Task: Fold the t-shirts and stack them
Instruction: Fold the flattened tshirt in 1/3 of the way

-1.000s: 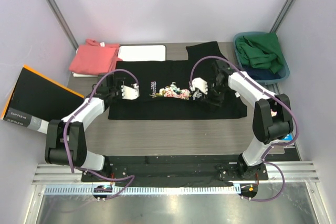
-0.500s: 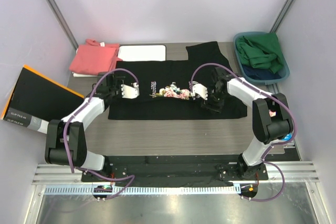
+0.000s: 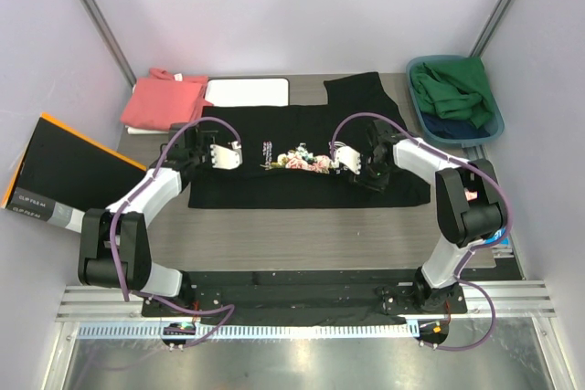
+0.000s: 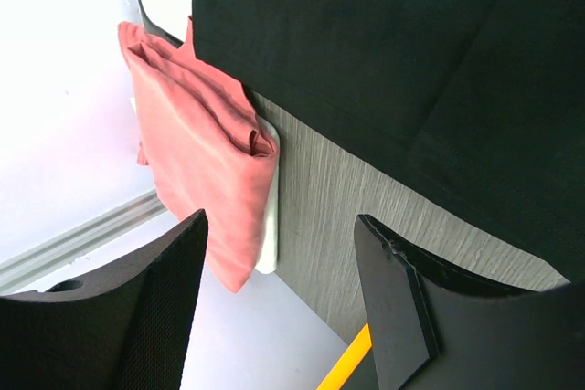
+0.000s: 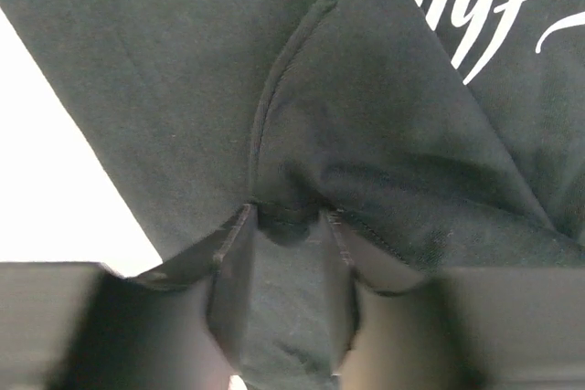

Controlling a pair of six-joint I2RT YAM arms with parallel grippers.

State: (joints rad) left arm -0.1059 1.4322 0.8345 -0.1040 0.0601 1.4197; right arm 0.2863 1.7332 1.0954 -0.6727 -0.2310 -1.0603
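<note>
The black t-shirt [image 3: 274, 184] with flower print and white script lies spread across the table, one sleeve toward the back right. My right gripper [image 3: 373, 169] is on its right part, closing on a raised fold of the black cloth [image 5: 183, 61], which fills the gap between its fingers [image 5: 288, 216]. My left gripper [image 3: 190, 151] is open and empty [image 4: 281, 226], well above the table at the shirt's left edge [image 4: 366, 43]. The salmon-pink t-shirt [image 3: 164, 100] lies folded at the back left corner [image 4: 196, 162].
A white board [image 3: 247, 91] lies behind the black shirt, beside the pink one. A flat black box with an orange edge [image 3: 64, 171] leans off the table's left side. A blue basket [image 3: 489, 130] holding green cloth stands at the back right.
My right gripper has moved down to the black cloth. My left gripper has barely moved.
</note>
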